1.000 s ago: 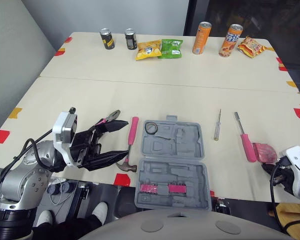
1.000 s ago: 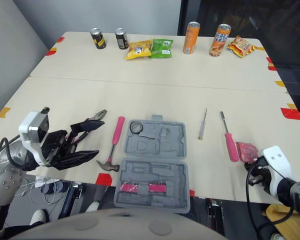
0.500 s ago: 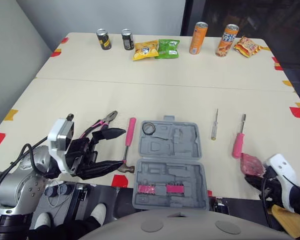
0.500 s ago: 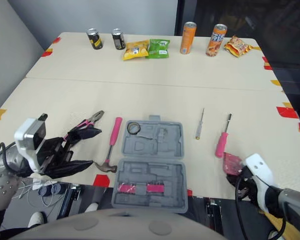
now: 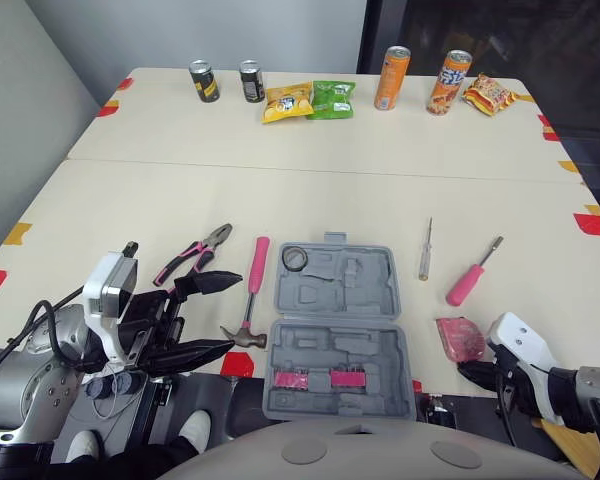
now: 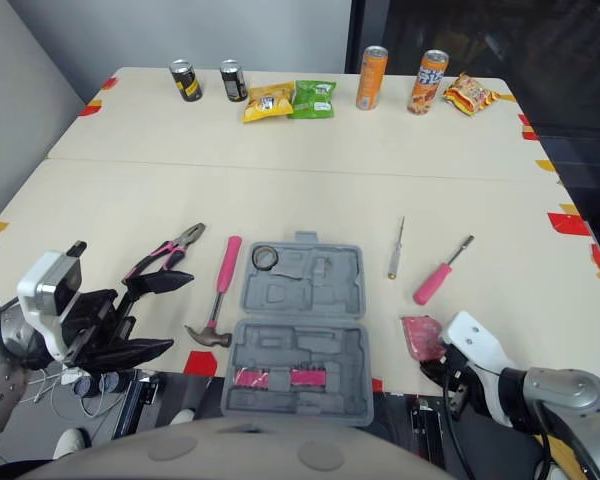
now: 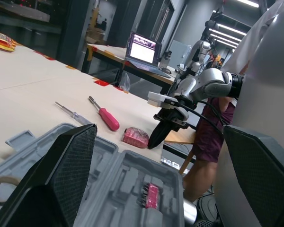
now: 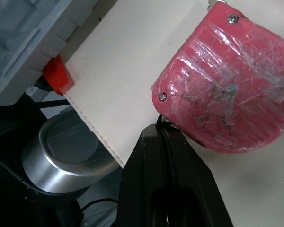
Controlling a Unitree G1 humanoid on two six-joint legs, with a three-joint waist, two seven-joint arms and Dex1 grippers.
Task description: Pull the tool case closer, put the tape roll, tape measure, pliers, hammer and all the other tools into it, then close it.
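The grey tool case [image 5: 340, 322] lies open near the table's front edge, with the tape roll [image 5: 297, 259] in its far left pocket. Left of the case lie the pink-handled hammer [image 5: 252, 292] and the pliers [image 5: 195, 254]. My left gripper [image 5: 230, 313] hangs open just short of them, holding nothing. To the right of the case are a thin screwdriver [image 5: 425, 250], a pink-handled screwdriver [image 5: 468, 283] and the pink tape measure [image 8: 222, 90]. My right gripper [image 8: 162, 137] is shut, and its tip touches the tape measure's near edge.
Several drink cans [image 5: 388, 78] and snack bags [image 5: 310, 100] stand along the far edge. Red tape marks [image 5: 236, 362] sit on the table's edges. A person [image 7: 203, 142] stands past the table's right end.
The right gripper has slid left, pushing the tape measure toward the case. The pink screwdriver was knocked aslant and shifted left. The left gripper drew back from the pliers toward the front edge.
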